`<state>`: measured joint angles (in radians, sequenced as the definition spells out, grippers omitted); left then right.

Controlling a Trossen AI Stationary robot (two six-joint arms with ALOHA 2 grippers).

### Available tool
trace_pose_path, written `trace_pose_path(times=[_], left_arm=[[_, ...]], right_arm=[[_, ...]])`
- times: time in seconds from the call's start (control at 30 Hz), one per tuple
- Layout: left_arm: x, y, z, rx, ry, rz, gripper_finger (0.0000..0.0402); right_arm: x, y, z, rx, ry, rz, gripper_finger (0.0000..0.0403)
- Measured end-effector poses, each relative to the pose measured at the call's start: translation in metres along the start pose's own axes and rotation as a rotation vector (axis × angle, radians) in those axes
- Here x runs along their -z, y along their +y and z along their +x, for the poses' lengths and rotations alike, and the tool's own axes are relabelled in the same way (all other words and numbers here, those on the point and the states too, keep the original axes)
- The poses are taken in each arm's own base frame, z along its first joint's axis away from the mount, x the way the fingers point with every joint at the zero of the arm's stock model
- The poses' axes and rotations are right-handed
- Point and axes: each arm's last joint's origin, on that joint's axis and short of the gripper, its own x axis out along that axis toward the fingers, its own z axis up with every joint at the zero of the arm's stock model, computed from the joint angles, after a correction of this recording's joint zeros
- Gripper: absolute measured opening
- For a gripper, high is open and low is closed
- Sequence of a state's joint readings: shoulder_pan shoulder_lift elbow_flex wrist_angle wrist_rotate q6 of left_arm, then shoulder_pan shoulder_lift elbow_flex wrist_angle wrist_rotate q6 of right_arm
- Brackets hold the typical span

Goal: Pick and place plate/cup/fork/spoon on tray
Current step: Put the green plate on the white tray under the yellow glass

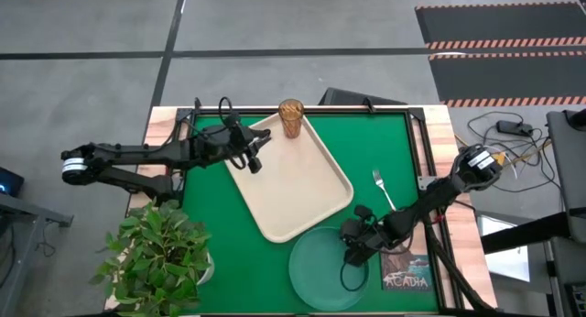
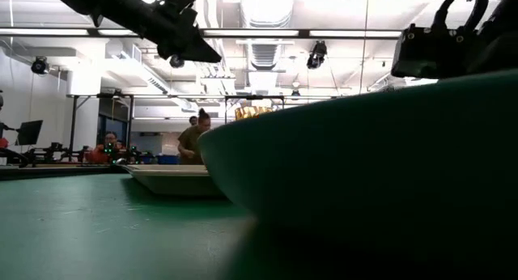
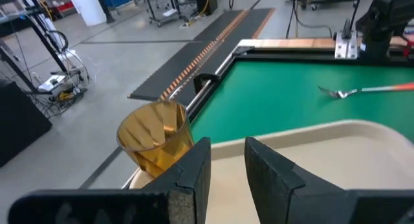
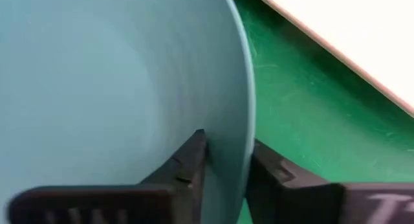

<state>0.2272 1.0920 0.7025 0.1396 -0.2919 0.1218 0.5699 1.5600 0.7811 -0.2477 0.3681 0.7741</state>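
Observation:
The cream tray (image 1: 302, 193) lies slantwise on the green mat. The amber cup (image 1: 291, 118) stands upright at the tray's far corner; it also shows in the left wrist view (image 3: 154, 136). My left gripper (image 1: 253, 161) hovers over the tray's far left part, open and empty, with the cup just beside its fingers (image 3: 194, 175). The teal plate (image 1: 320, 271) sits near the table's front edge. My right gripper (image 1: 352, 253) is closing on the plate's far rim. The red-handled fork (image 1: 383, 189) lies on the mat right of the tray. The spoon does not show. My right gripper straddles the plate's raised rim (image 4: 236, 140) on the plate's far side, one finger (image 4: 187, 166) inside the plate and one outside it. The fingers come from the table's right, slanting down. Whether the plate is lifted off the mat, I cannot tell.
The "Acadia" book (image 1: 406, 273) lies on the mat under my right arm, just right of the plate. A potted plant (image 1: 160, 253) stands at the table's near left corner. Free mat lies between the tray and the fork. People show in the room beyond the table (image 2: 194, 142).

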Motion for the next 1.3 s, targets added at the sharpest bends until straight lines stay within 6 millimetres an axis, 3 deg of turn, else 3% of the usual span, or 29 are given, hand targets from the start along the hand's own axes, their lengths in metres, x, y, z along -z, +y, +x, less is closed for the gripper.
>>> trace_pose_path(times=[0.13,0.4,0.73,1.03,1.3], left_arm=[[-0.002,0.000,0.000,-0.003,-0.021,-0.005,0.0077],[-0.006,0.001,0.000,-0.009,-0.059,0.010,0.0077],[-0.007,0.001,0.000,-0.011,-0.070,0.029,0.0077],[-0.009,0.001,-0.001,-0.013,-0.087,0.024,0.0077],[-0.009,0.001,-0.001,-0.013,-0.087,0.024,0.0077]], right_arm=[[-0.004,0.001,-0.007,-0.034,-0.013,0.022,0.0020],[-0.020,-0.007,-0.038,-0.179,-0.017,0.063,0.0012],[-0.050,-0.033,-0.075,-0.217,-0.193,0.137,0.0011],[-0.086,-0.085,-0.066,0.007,-0.359,0.284,0.0011],[-0.119,-0.149,-0.046,0.105,-0.458,0.417,0.0012]])
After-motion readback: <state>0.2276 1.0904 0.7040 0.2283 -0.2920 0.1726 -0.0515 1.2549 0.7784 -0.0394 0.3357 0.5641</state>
